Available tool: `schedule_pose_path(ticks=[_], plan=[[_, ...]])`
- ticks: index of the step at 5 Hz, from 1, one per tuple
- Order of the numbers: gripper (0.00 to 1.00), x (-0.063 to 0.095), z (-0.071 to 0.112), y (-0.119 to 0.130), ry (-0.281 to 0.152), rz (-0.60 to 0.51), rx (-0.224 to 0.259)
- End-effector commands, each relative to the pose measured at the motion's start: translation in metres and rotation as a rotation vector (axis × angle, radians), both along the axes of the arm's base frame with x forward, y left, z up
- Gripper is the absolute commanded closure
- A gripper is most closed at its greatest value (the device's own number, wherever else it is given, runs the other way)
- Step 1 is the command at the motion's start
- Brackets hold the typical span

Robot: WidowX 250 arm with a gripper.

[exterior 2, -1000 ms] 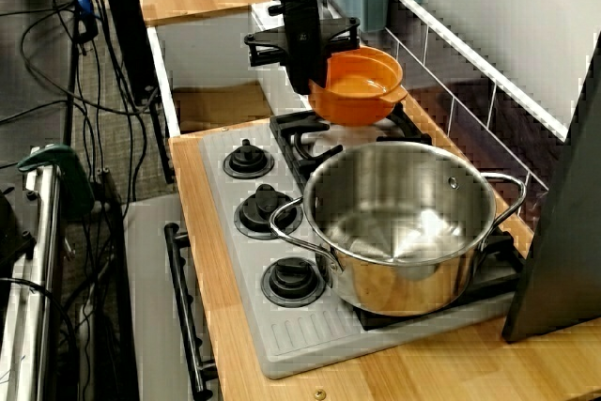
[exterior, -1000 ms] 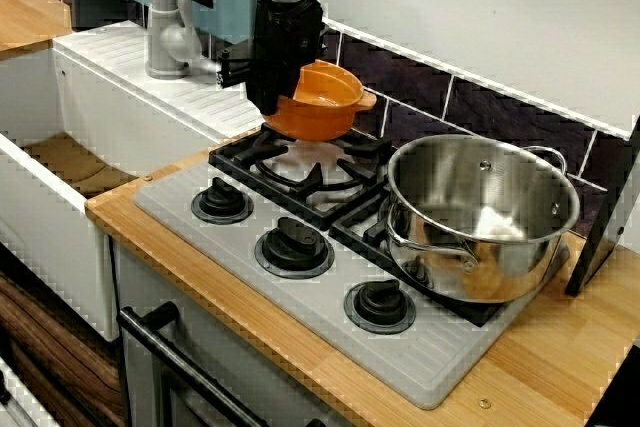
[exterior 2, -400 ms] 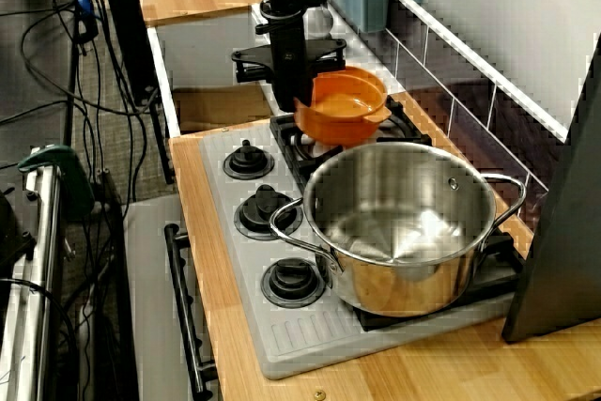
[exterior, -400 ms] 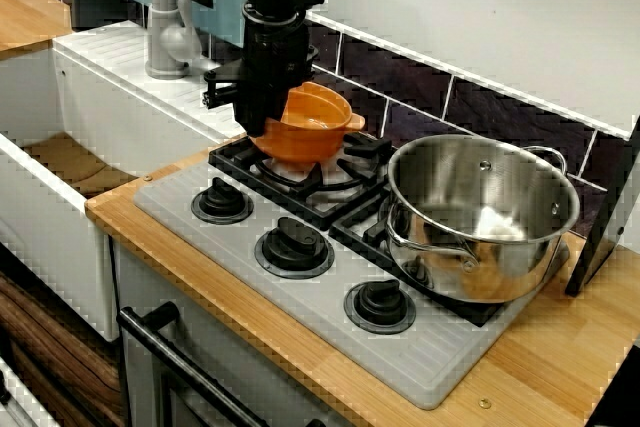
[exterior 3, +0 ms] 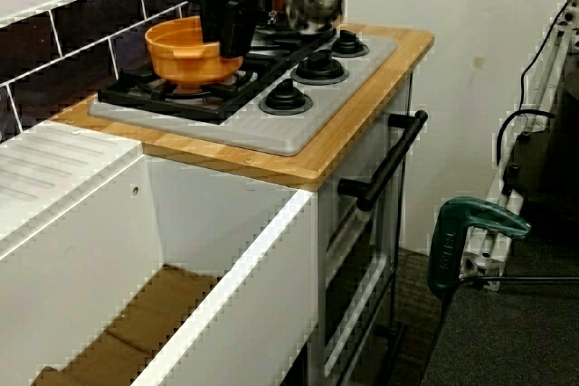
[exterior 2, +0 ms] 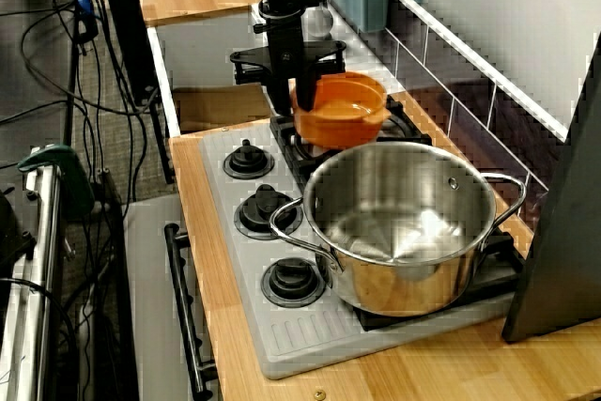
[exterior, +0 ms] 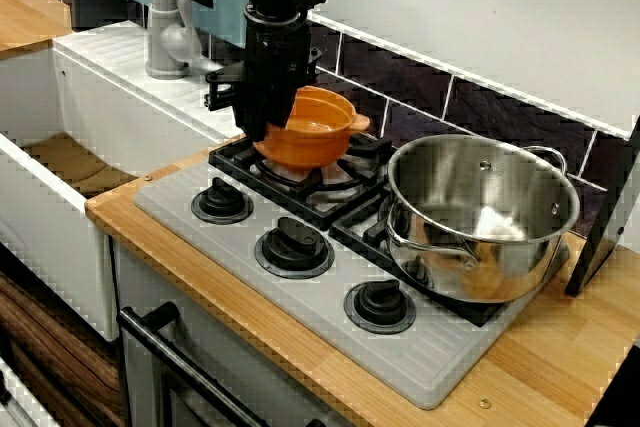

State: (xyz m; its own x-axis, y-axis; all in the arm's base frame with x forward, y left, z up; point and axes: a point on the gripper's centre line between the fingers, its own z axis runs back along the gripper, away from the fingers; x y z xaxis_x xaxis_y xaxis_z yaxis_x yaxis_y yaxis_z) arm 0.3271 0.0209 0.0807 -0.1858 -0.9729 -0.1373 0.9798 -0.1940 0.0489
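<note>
An orange bowl [exterior: 310, 132] with small side handles sits level and low over the back-left burner grate [exterior: 300, 182]. I cannot tell whether it touches the grate. My black gripper [exterior: 268, 119] comes down from above and is opening around the bowl's rim on the sink side. In the view along the counter the bowl [exterior 2: 343, 110] is just behind the steel pot, with the gripper [exterior 2: 299, 105] on its left edge. From the sink side, the gripper [exterior 3: 226, 35] is opening around the right rim of the bowl [exterior 3: 181, 51].
A large empty steel pot [exterior: 480, 212] stands on the neighbouring burner to the right. Three black knobs [exterior: 293, 245] line the hob's front. A white sink [exterior: 60, 162] and grey tap [exterior: 165, 27] lie left. A dark board [exterior: 605, 217] leans at far right.
The gripper has moved the bowl only slightly, low over the grate. The bowl, tilted before, now sits level.
</note>
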Motion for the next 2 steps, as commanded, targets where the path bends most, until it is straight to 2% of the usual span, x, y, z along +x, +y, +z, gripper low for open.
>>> schedule_pose_path(ticks=[1, 2], plan=[[0.0, 0.0, 0.036, 0.007, -0.082, 0.025, -0.029], [0.0, 0.001, 0.052, 0.006, -0.079, 0.045, -0.056]])
